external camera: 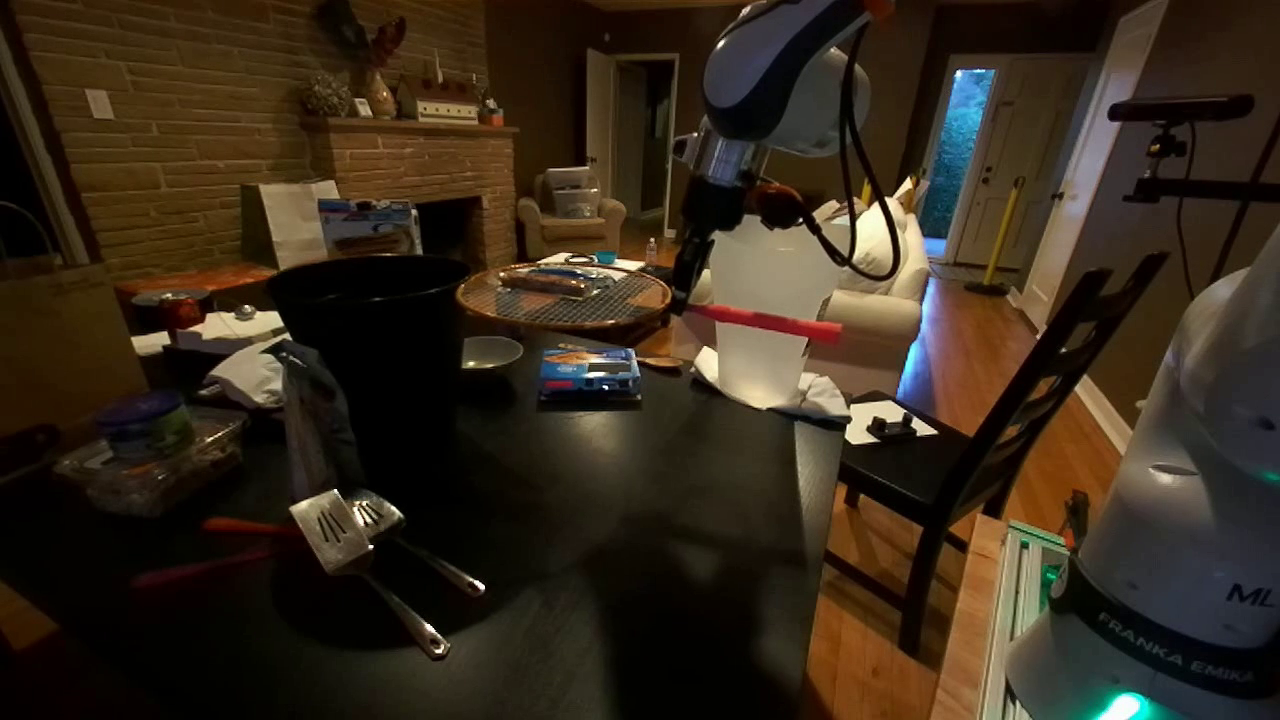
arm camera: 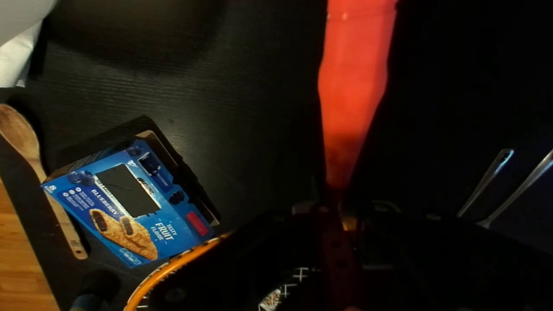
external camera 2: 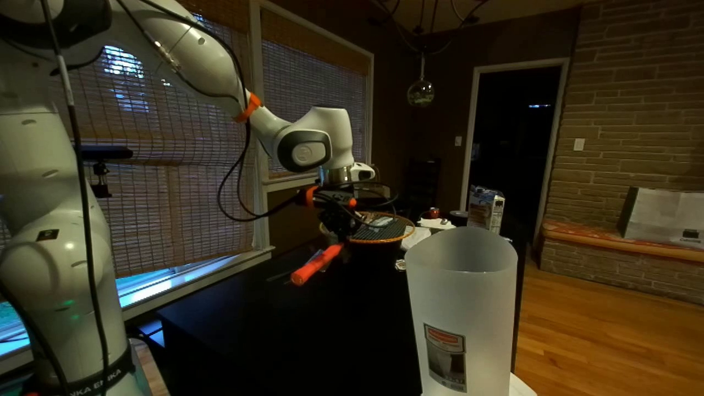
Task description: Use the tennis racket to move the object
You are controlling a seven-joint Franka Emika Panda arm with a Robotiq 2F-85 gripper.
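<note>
The wrapped snack packet (external camera: 545, 284) lies on the strings of the tennis racket (external camera: 570, 313), inside the hoop and raised above the dark tabletop (external camera: 620, 480); your gripper (external camera: 682, 298) pinches the racket at its slim shaft, between the hoop and the red handle (external camera: 775, 322), presumably because that is narrow enough to clamp and near the load; the face is roughly level, and it likely needs to be, since nothing but weight seems to hold the packet there; any roll of your wrist could slide it off.

For edges, watch the black bin (external camera: 400, 385); its rim overlaps the hoop's outline in an exterior view, and you cannot tell whether they touch; the blueberry snack box (arm camera: 129, 203) sits beneath the hoop's level, just beside its rim in the wrist view; the frosted bin (external camera 2: 462, 308) stands apart from the handle's end; your roomiest path is probably over the tabletop between that box and the slotted spatulas (external camera: 333, 530), taken high and level.
</note>
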